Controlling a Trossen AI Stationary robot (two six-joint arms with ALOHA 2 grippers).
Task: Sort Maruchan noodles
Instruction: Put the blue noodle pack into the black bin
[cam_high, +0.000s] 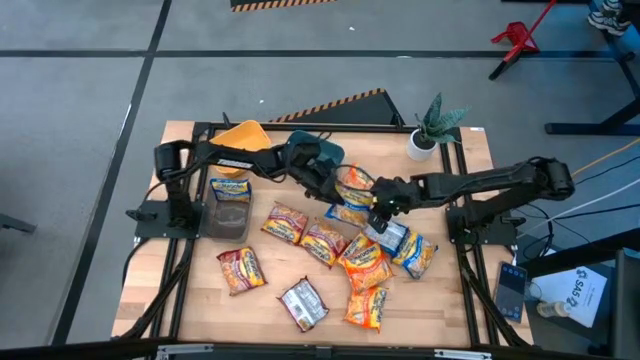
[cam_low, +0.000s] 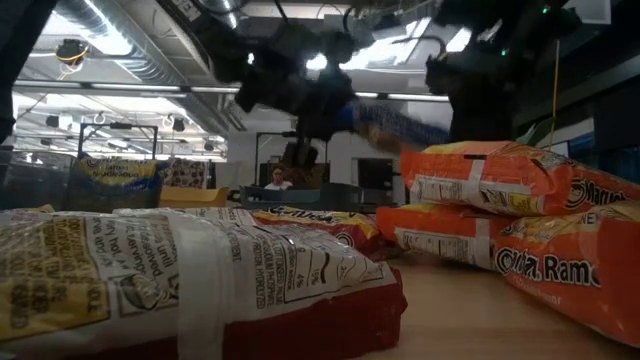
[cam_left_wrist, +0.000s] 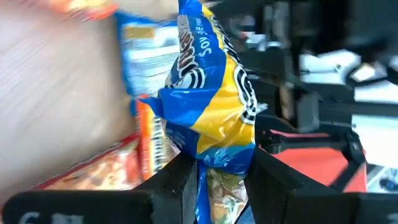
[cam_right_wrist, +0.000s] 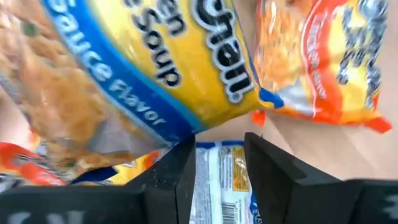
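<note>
Several Maruchan packets lie flat on the wooden table: orange ones (cam_high: 363, 258), red-maroon ones (cam_high: 240, 268) and blue-silver ones (cam_high: 415, 250). My left gripper (cam_high: 338, 190) reaches over the table's middle and is shut on a blue-and-yellow packet (cam_left_wrist: 211, 93), which the low view shows raised (cam_low: 395, 125). My right gripper (cam_high: 383, 210) comes in from the right, close beside it. A blue-silver packet (cam_right_wrist: 221, 180) shows between its fingers; I cannot tell whether they touch it. My left gripper pinches the blue-and-yellow packet by one end (cam_left_wrist: 221, 155) between its two fingers, and the crinkled plastic bunches up there. The rest of the packet juts out beyond the fingertips. It is lifted clear of the packets on the table.
A yellow bin (cam_high: 245, 135) and a teal bin (cam_high: 322, 150) stand at the far edge, and a dark tray (cam_high: 228, 215) with a packet sits by the left arm's base. A potted plant (cam_high: 432, 128) stands far right. Bare wood shows along the near edge.
</note>
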